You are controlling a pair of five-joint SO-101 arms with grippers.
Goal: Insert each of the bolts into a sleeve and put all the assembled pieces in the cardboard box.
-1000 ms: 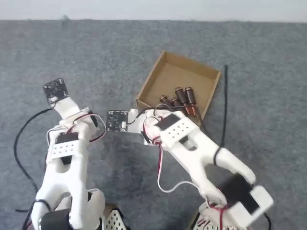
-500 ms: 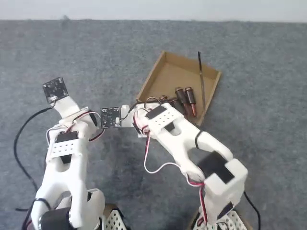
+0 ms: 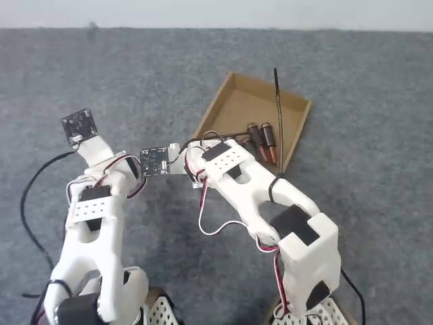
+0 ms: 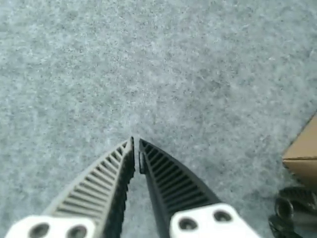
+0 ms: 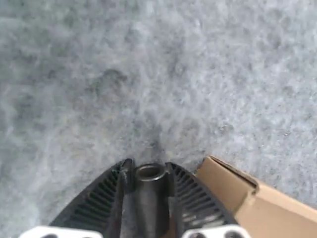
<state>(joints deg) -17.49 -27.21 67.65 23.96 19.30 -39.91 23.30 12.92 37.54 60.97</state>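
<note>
one dark hollow-ended sleeve (image 5: 147,198) in right pincer (image 5: 148,166)

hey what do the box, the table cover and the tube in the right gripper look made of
Box: brown cardboard, matte, with raw folded edges. Table cover: grey felt or short carpet, going by its fuzzy speckled nap. Tube in the right gripper: dark, smooth, faint sheen at the rim; metal or plastic, cannot tell.

high: fixed overhead, far, downward | wrists: close behind left claw (image 4: 136,142), right claw (image 5: 148,171), facing carpet (image 4: 148,59) | shared: cardboard box (image 5: 267,213) corner
</note>
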